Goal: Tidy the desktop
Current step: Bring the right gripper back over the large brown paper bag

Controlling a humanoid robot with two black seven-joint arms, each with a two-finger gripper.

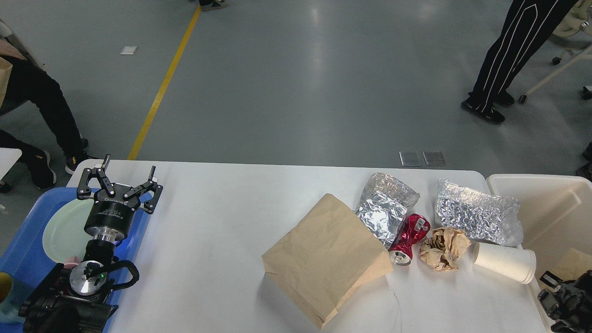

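The white desktop [222, 222] fills the lower half of the head view. On its right part lie a brown paper bag [326, 259], two crumpled foil wrappers [386, 208] [476, 217], a crushed red can [409, 238], a ball of brown paper [443, 247] and a white paper cup [504, 262] on its side. My left gripper [129, 165] is open and empty, held above the desktop's left edge, far from these things. My right gripper [562, 296] is a dark shape at the bottom right over the bin; its fingers cannot be told apart.
A cream plastic bin [555, 203] stands off the desktop's right end, with a brown paper piece [576, 263] inside. A blue tray [23, 249] at the left holds a pale green plate [64, 229]. People stand on the floor beyond.
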